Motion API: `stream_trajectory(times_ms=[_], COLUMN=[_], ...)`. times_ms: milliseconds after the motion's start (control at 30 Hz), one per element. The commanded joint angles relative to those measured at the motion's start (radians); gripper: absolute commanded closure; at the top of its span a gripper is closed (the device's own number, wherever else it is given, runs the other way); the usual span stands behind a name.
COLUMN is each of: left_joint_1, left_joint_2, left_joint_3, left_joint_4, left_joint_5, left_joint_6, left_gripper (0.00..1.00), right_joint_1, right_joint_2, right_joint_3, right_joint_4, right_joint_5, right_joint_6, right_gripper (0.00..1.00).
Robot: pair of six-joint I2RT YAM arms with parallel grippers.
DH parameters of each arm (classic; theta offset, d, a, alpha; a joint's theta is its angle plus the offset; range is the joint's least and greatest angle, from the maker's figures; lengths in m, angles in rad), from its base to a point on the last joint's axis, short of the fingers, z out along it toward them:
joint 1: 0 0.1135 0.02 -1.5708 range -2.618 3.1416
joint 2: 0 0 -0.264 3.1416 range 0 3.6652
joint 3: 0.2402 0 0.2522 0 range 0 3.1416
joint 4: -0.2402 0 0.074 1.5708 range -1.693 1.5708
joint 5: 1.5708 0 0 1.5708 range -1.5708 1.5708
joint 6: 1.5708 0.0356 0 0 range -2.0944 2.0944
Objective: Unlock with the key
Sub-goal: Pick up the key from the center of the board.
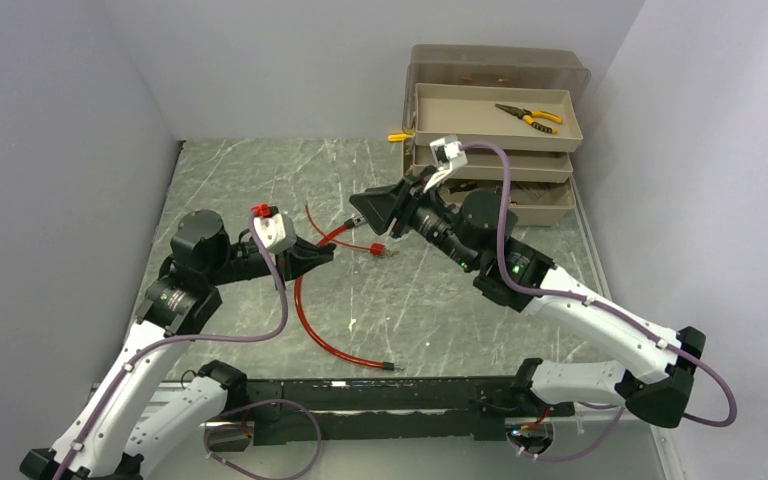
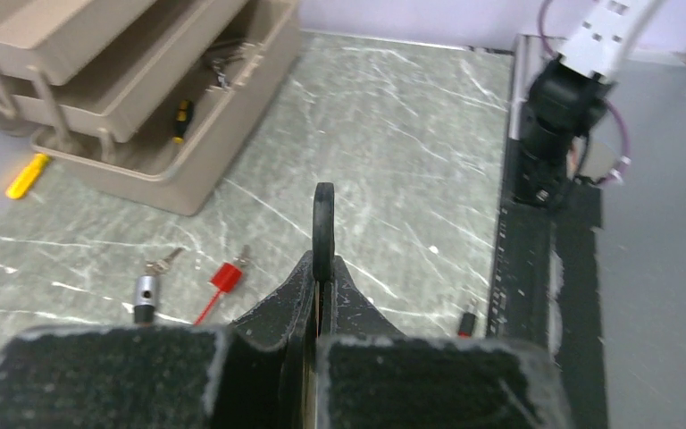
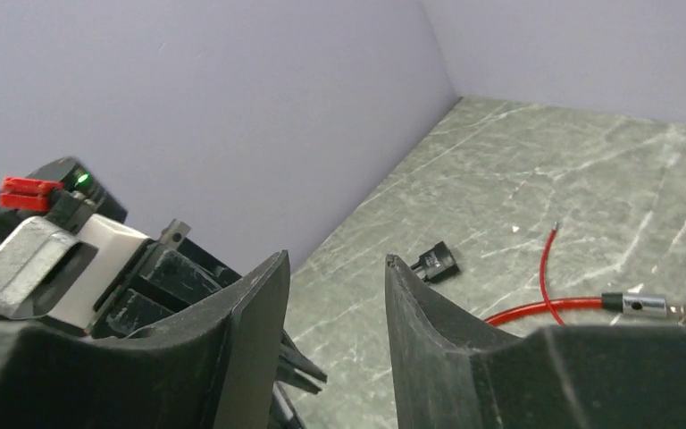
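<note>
My left gripper (image 2: 322,261) is shut on a thin black piece (image 2: 323,219) seen edge-on, which looks like the key's head and sticks out past the fingertips. In the top view the left gripper (image 1: 326,251) hovers mid-table, close to my right gripper (image 1: 356,213). The right gripper (image 3: 336,259) is open with nothing between its fingers. A red cable (image 1: 310,322) loops on the table. Its silver lock barrel (image 2: 146,291) (image 3: 643,306) lies beside a small red tab (image 2: 225,277). A small black cap (image 3: 436,264) lies on the table beyond the right fingertips.
A tan tiered toolbox (image 1: 492,135) stands at the back right, holding pliers (image 1: 528,117). A yellow-handled tool (image 1: 398,137) lies beside it. Grey walls close in left, back and right. A black rail (image 1: 380,395) runs along the near edge.
</note>
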Motion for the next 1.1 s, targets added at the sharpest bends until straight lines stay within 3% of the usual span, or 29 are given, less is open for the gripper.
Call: stream_trajectory(times_ms=[0, 233, 333, 533, 833, 1067], left_joint_1=[0.005, 0.004, -0.006, -0.021, -0.025, -0.025], left_joint_2=[-0.022, -0.008, 0.023, 0.025, 0.024, 0.03], left_joint_3=[0.049, 0.083, 0.118, 0.133, 0.12, 0.116], left_joint_4=[-0.164, -0.273, -0.33, -0.354, -0.325, -0.302], left_joint_5=[0.158, 0.263, 0.291, 0.299, 0.266, 0.259], left_joint_6=[0.067, 0.125, 0.157, 0.171, 0.155, 0.137], left_gripper=[1.0, 1.0, 1.0, 1.0, 1.0, 1.0], right_joint_1=[-0.069, -0.184, -0.193, -0.219, -0.168, -0.044], right_joint_2=[0.022, 0.087, 0.122, 0.13, 0.194, 0.29], right_joint_3=[0.148, 0.306, 0.374, 0.376, 0.443, 0.542], right_joint_4=[-0.144, -0.354, -0.483, -0.497, -0.633, -0.764], right_joint_5=[-0.374, -0.935, -1.026, -1.213, -1.11, -0.982], right_joint_6=[-0.116, -0.302, -0.391, -0.419, -0.55, -0.671], right_gripper=[0.52, 0.44, 0.43, 0.41, 0.41, 0.51])
